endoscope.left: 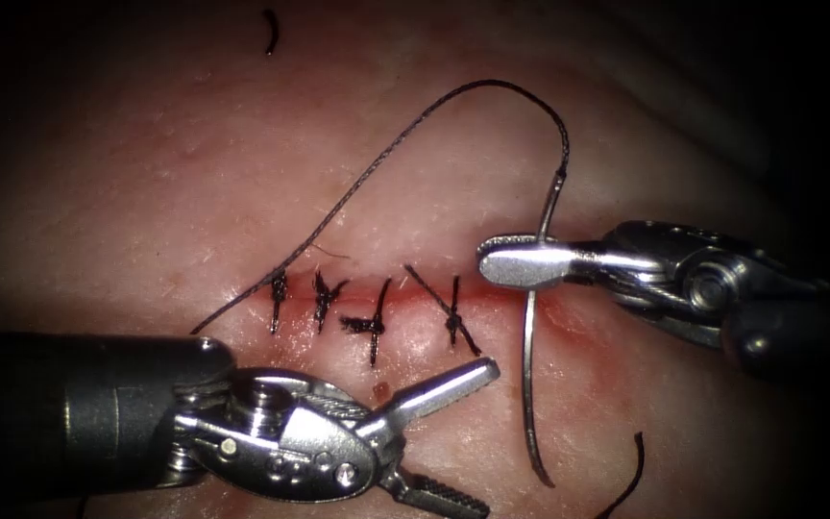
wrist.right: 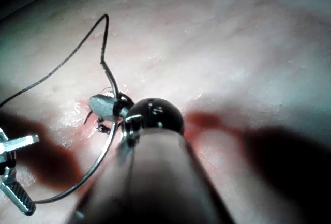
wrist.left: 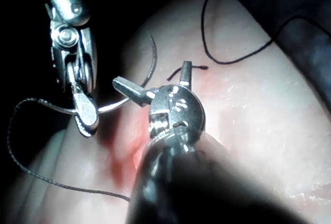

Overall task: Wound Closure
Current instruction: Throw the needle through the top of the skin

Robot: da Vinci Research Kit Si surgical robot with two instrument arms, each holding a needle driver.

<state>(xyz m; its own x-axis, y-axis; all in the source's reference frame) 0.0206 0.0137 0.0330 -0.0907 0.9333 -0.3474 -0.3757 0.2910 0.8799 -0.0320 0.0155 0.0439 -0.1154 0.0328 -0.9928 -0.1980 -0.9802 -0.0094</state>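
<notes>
At the far left of the endoscope view, the thread (endoscope.left: pixel 377 163) is lying across the tissue (endoscope.left: pixel 146 192), running from near the left arm's shaft up past the first stitch, arching over the cut and joining the needle's blunt end. The left claw (endoscope.left: pixel 449 432) is hanging just below the cut (endoscope.left: pixel 492 293) with its jaws standing wide apart and holding nothing.

Moving right along the cut, four dark knotted stitches (endoscope.left: pixel 374 322) are sitting across it, so most of the closing appears done there. Beyond the last of them, the cut is showing as an open red line with red fluid (endoscope.left: pixel 569 317) around it, so by my judgement at least one more stitch is left on the right.

The right claw (endoscope.left: pixel 521 261) is lying over that open stretch, its jaws pressed together on the needle (endoscope.left: pixel 528 365) about a third of the way from the thread end. The needle is lying free above the tissue, its point (endoscope.left: pixel 547 481) curving below the cut, not buried.

Cut ends of thread (endoscope.left: pixel 269 32) are lying on the tissue.
</notes>
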